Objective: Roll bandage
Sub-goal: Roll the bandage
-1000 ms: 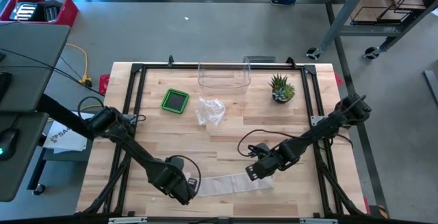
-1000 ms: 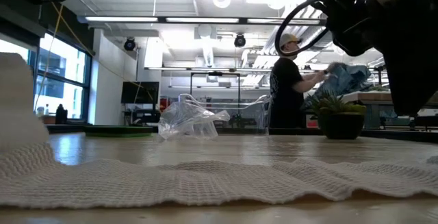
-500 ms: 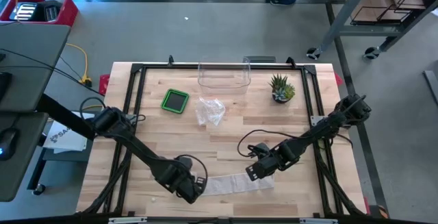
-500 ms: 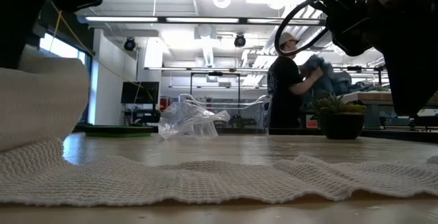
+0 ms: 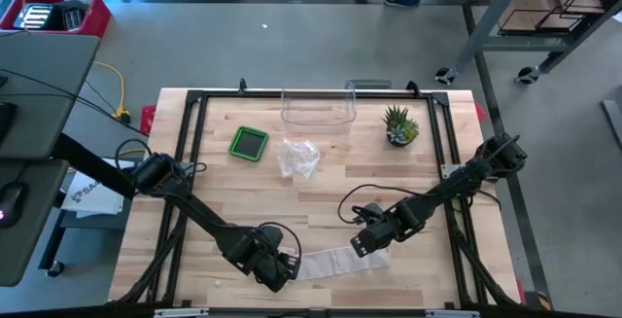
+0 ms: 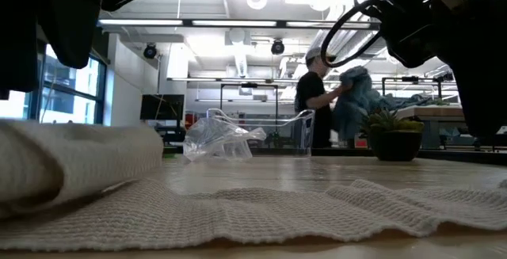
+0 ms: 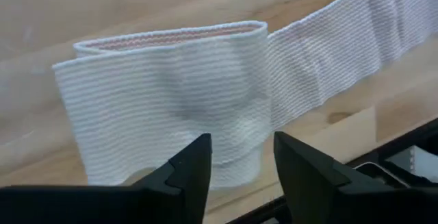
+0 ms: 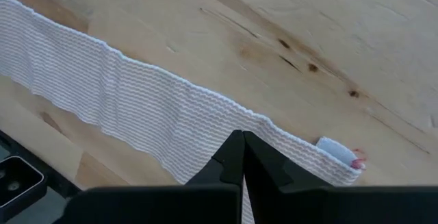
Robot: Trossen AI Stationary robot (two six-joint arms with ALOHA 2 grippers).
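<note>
Left gripper (image 5: 284,265) low at the table's front edge, left of centre, jaws spread, fingers (image 7: 190,172) apart with a gap between them, standing just over the rolled end of the bandage (image 5: 330,259) and not clamping it. Rolled part (image 7: 164,97) lying loose and flattened on the wooden table (image 5: 321,201), a pinkish inner edge showing along its rim; in the low view a thick pale roll (image 6: 71,160) at the left. From there, unrolled strip (image 8: 130,107) running rightward flat across the boards, slightly rippled in the low view. Right gripper (image 5: 369,241) at the strip's far end, right of centre, jaws pressed together, tips a little above the strip near its last fold, not touching it. Farther back: green square container (image 5: 249,143), crumpled clear plastic (image 5: 298,157), clear bin (image 5: 317,110), small potted plant (image 5: 399,125). Beyond the table, a person (image 6: 317,93) handling blue cloth.
</note>
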